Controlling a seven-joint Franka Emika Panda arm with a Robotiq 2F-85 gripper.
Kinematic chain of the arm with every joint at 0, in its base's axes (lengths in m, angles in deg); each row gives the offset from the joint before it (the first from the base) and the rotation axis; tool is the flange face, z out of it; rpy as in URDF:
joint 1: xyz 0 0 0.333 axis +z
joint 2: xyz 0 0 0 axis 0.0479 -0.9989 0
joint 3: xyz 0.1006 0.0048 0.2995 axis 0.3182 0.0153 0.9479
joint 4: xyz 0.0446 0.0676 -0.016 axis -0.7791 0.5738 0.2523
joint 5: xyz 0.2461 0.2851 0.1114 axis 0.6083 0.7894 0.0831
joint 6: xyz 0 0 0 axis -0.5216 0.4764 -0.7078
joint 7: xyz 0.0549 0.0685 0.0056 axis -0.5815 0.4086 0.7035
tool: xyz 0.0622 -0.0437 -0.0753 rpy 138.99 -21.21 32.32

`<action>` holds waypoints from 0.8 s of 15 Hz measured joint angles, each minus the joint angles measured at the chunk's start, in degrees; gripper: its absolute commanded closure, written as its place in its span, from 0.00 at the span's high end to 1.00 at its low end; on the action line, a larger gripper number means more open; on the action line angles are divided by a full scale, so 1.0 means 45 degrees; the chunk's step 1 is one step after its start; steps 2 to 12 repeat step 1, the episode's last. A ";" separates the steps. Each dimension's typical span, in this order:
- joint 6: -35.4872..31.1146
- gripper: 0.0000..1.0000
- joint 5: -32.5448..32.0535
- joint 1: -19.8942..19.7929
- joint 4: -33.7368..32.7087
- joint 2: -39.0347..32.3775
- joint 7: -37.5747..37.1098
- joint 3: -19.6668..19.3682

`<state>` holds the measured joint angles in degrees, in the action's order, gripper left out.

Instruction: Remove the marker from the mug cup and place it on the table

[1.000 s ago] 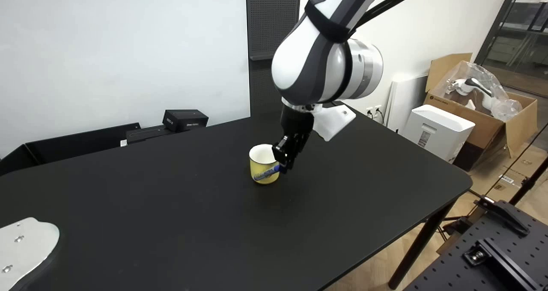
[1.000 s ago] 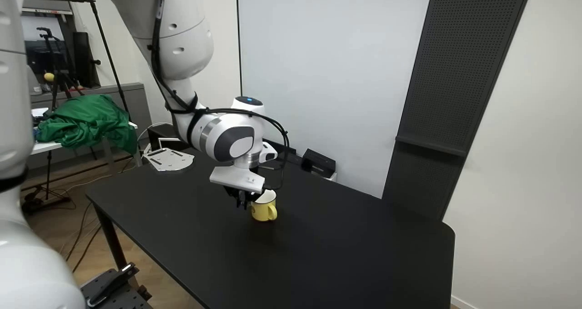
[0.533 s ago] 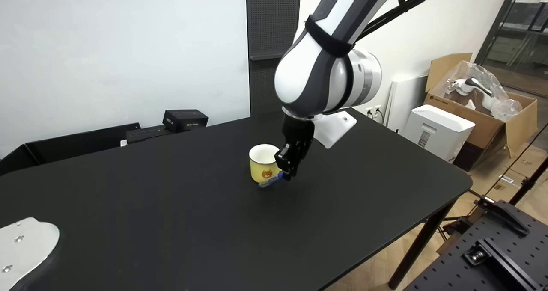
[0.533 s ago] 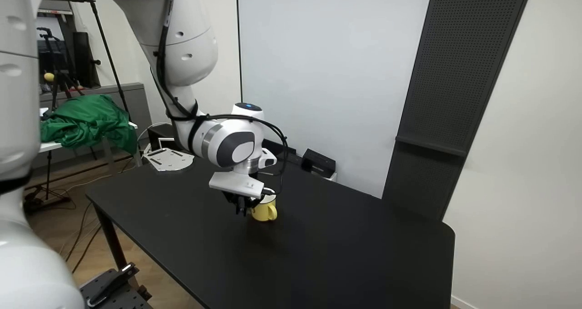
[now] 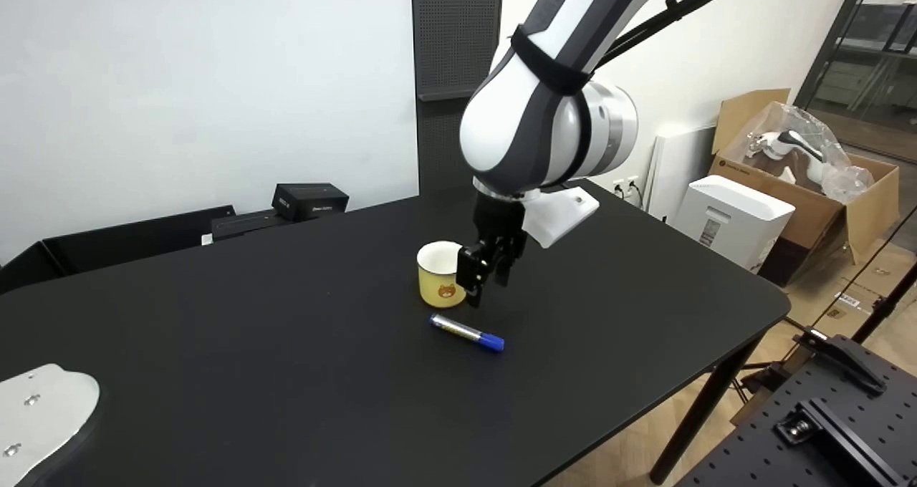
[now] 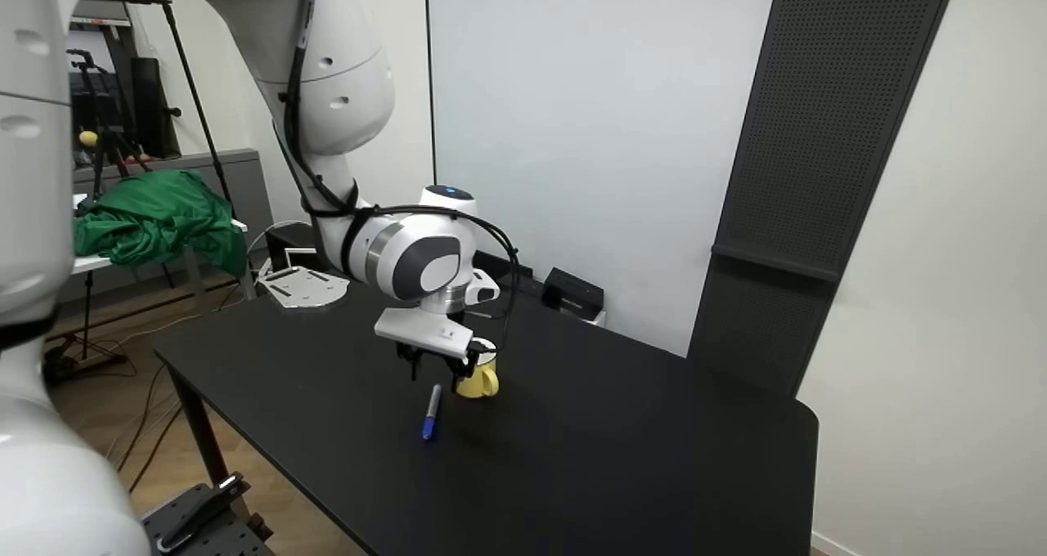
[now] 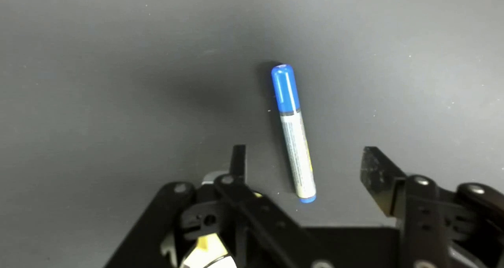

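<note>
The marker (image 5: 467,332), with a blue cap and pale printed barrel, lies flat on the black table (image 5: 322,372), just apart from the mug cup. Its whole length shows in the wrist view, where the marker (image 7: 298,153) points its cap away from my hand. The yellow mug cup (image 5: 438,286) stands upright, its white inside partly visible and its handle seen in an exterior view on the mug cup (image 6: 489,380). My gripper (image 7: 305,147) is open above the table, beside the mug, fingers spread wide on either side of the marker's lower end without touching it.
Black boxes (image 5: 309,202) stand along the table's back edge by the white wall panel. A white plate-like fixture (image 5: 46,415) sits at a table corner. The mug's body is close beside one finger. A cardboard box (image 5: 809,200) is on the floor beyond the table.
The gripper was shut on the marker in front of the mug, moved down a little, then opened. The marker has dropped onto the table and turned. The mug has stayed put.
</note>
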<state>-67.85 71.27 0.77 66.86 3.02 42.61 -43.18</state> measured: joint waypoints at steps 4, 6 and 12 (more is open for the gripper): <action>0.0173 1.00 0.0004 -0.0011 -0.0033 0.0022 -0.0114 0.0004; 0.0173 1.00 0.0004 -0.0011 -0.0033 0.0022 -0.0114 0.0004; 0.0173 1.00 0.0004 -0.0011 -0.0033 0.0022 -0.0114 0.0004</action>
